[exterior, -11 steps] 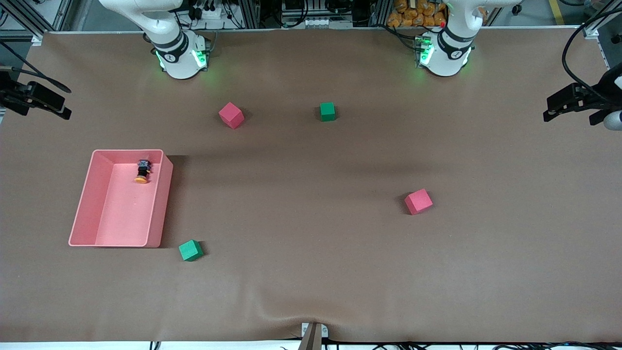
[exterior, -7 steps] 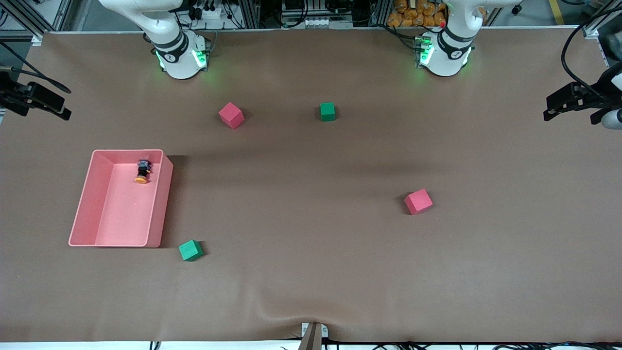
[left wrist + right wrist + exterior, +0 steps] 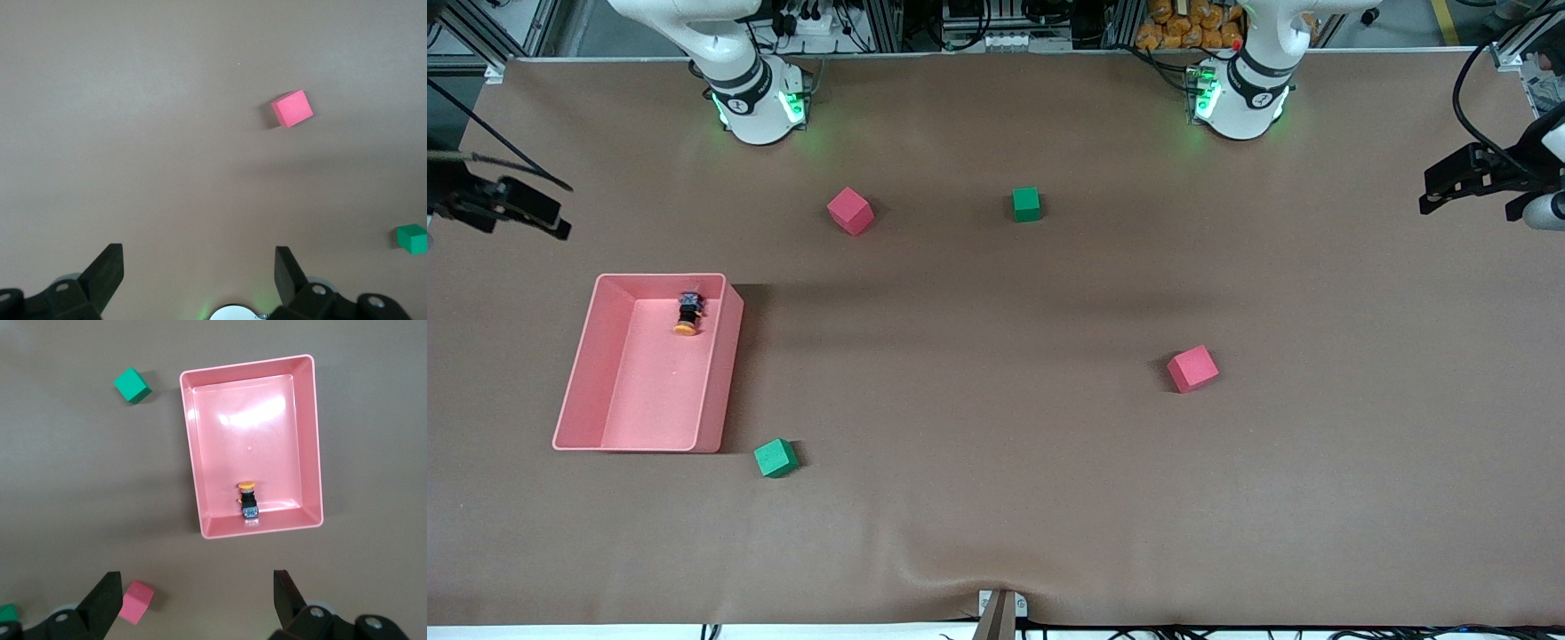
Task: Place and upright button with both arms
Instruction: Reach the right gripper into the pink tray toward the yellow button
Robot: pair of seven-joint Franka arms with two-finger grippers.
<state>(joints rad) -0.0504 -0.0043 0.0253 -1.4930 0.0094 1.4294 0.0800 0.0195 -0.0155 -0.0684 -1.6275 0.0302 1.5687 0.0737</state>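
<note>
The button (image 3: 687, 315) lies on its side in a pink tray (image 3: 647, 443), at the tray's end farther from the front camera, its orange cap pointing toward that camera. In the right wrist view the button (image 3: 247, 500) shows inside the tray (image 3: 308, 440). My right gripper (image 3: 196, 577) hangs open and empty high over bare table between the tray and a red cube (image 3: 136, 602). In the front view it shows at the edge (image 3: 560, 224). My left gripper (image 3: 197, 253) is open and empty, high over bare table near its own base, and shows at the front view's other edge (image 3: 1424, 200).
Two red cubes (image 3: 849, 210) (image 3: 1192, 368) and two green cubes (image 3: 1026, 204) (image 3: 775, 458) are scattered on the brown table. The left wrist view shows a red cube (image 3: 292, 108) and a green cube (image 3: 412, 239). A green cube (image 3: 131, 385) lies beside the tray.
My right gripper has shifted a little inward at the front view's edge, and the left gripper has moved slightly too. The button, tray and cubes have not moved.
</note>
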